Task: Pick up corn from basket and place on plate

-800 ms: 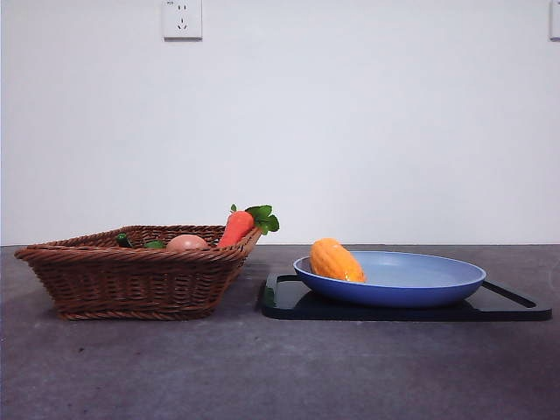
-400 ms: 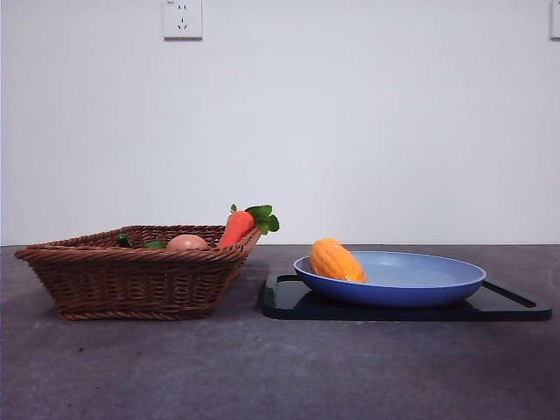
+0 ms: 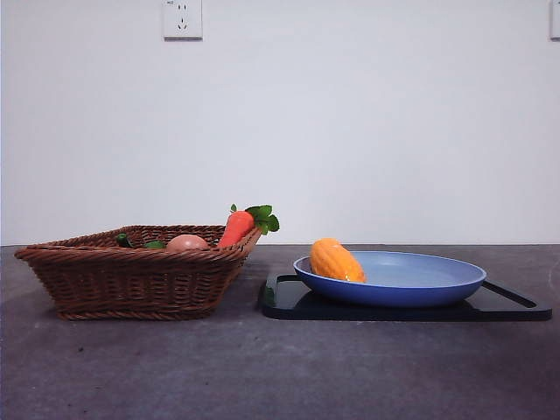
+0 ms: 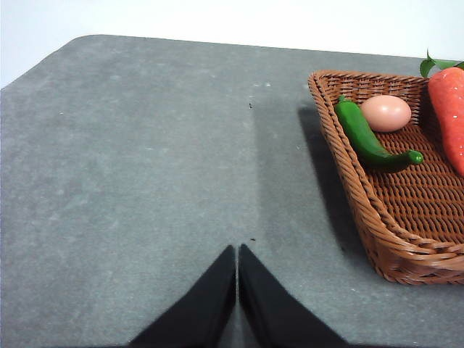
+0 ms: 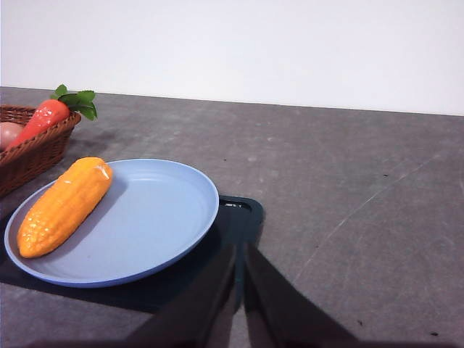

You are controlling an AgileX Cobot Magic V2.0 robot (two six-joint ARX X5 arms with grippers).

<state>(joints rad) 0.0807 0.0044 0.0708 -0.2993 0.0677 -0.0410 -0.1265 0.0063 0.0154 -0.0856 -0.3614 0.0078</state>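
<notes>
I see the corn [image 3: 336, 260] lying on the plate [image 3: 420, 284], on the side nearest the basket [image 3: 131, 280]; in my right wrist view the corn [image 5: 65, 205] rests along the plate's [image 5: 152, 225] rim, free of any jaw. The plate sits on a black tray [image 3: 507, 306] on the table [image 3: 280, 367]. My right gripper [image 5: 240, 286] has its jaws pressed together with nothing between them, held back from the plate over the table. My left gripper [image 4: 237, 283] is likewise closed and empty, over bare table beside the basket [image 4: 384, 239]. Inside the basket I see a green pepper [image 4: 366, 138], an egg [image 4: 386, 113] and a carrot [image 4: 449, 109], the carrot leaning on the wall nearest the plate.
</notes>
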